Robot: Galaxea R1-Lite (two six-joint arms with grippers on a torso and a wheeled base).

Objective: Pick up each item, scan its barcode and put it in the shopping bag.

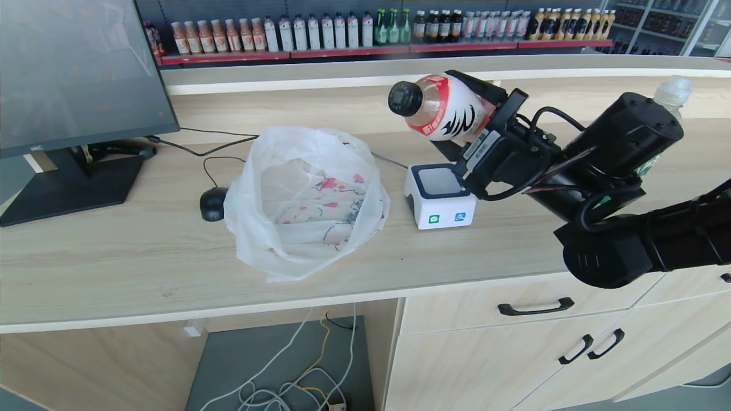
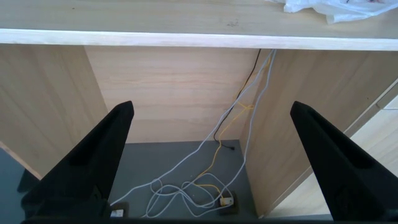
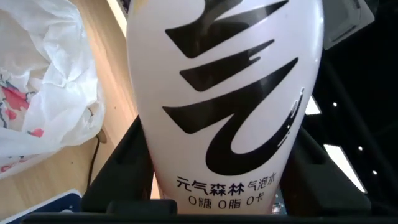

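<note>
We saw right claw pinching bottle at mid-body, tilted above scanner, beside shopping bag. We judged bottle full, rather heavy, stiff, its smooth sleeve slippery; firm hold at middle seemed safest. Left claw spread, about level with tabletop edge.

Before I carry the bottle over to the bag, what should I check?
1. Right gripper shut on the bottle: ok.
2. Bottle lifted off the counter, tilted, near the scanner: ok.
3. Barcode read by the scanner: cannot tell.
4. Shopping bag mouth open, facing up: ok.
5. Left gripper open, about level with the counter edge, away from the bag: ok.
</note>
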